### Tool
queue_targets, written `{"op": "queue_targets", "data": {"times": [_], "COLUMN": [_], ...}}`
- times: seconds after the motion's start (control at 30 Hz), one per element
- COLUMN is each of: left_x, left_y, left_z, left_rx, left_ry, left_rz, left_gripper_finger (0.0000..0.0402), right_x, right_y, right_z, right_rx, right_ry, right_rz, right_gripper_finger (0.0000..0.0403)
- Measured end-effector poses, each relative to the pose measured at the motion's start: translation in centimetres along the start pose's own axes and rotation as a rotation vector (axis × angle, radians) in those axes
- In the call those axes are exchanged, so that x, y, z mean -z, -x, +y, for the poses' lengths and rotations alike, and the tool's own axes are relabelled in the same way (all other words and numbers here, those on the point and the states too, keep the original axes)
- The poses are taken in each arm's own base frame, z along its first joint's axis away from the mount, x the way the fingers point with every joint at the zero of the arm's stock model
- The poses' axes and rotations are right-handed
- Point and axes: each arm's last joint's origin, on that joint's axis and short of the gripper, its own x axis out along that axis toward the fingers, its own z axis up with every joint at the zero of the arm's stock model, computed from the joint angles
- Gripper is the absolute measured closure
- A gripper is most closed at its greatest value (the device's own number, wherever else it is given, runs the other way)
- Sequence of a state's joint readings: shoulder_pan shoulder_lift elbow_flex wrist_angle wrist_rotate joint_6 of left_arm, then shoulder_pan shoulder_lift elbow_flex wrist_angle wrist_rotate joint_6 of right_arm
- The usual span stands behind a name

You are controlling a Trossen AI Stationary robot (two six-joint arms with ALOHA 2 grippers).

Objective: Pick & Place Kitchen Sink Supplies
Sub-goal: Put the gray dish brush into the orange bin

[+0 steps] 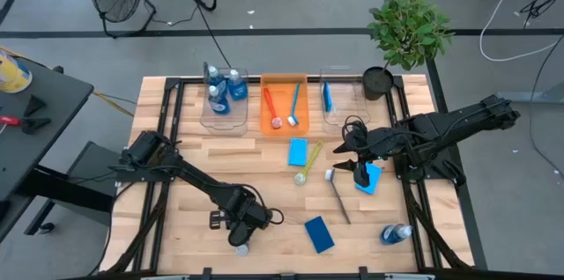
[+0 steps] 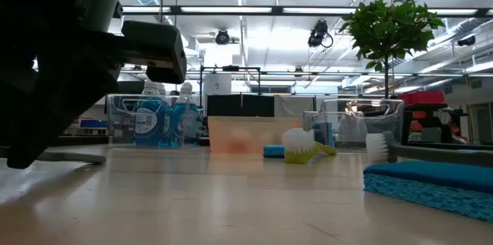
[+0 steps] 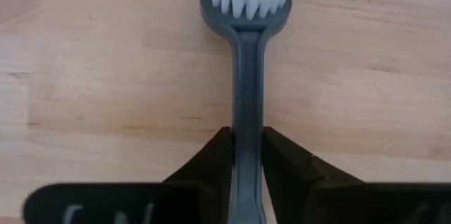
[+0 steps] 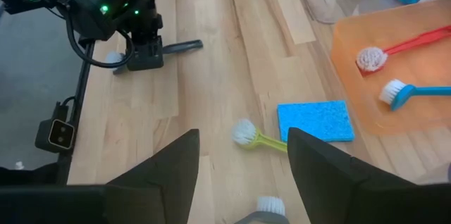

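A dark grey brush [image 3: 246, 55] with white bristles lies on the wooden table near its front edge. My left gripper [image 3: 246, 136] stands over it, shut on its handle; it also shows in the high view [image 1: 240, 232] and the right wrist view [image 4: 144, 55]. My right gripper [image 4: 243, 139] hangs open, raised above the table's right part [image 1: 357, 167], touching nothing. Under it lie a blue sponge [image 1: 370, 180] and a second dark grey brush [image 1: 340, 199]. A yellow-green brush [image 4: 264, 139] lies beside another blue sponge [image 4: 315, 120] mid-table. My left gripper pinches the dark grey brush's handle [image 3: 246, 122] between its two fingers, some way behind the bristle head. The fingers come from above, pointing steeply down, and lie across the handle. The brush lies level on the table top.
At the far edge stand a clear bin with blue bottles [image 1: 225, 95], an orange bin [image 1: 284, 126] holding a red and a blue brush, and a clear bin [image 1: 339, 95] with a sponge. A potted plant [image 1: 405, 29] stands far right. A sponge [image 1: 319, 233] and a bottle [image 1: 397, 233] lie near the front.
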State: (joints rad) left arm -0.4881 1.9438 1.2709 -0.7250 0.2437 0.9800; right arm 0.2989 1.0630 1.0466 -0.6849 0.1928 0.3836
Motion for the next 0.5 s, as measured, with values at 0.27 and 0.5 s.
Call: {"op": "queue_targets", "data": {"times": [0.27, 0.5], "left_x": [0.0, -0.5], "left_y": [0.0, 1.6], "left_z": [0.0, 0.4], "left_rx": [-0.004, -0.028], "left_ry": [0.039, 0.057], "left_rz": [0.011, 0.07], "left_gripper_finger": [0.0343, 0.0349], "right_x": [0.0, 0.0], "right_y": [0.0, 0.0], "right_z": [0.0, 0.0], "right_rx": [0.0, -0.001], "right_ry": [-0.001, -0.001], "right_rz": [-0.004, -0.005], "right_gripper_finger": [0.0185, 0.0185]}}
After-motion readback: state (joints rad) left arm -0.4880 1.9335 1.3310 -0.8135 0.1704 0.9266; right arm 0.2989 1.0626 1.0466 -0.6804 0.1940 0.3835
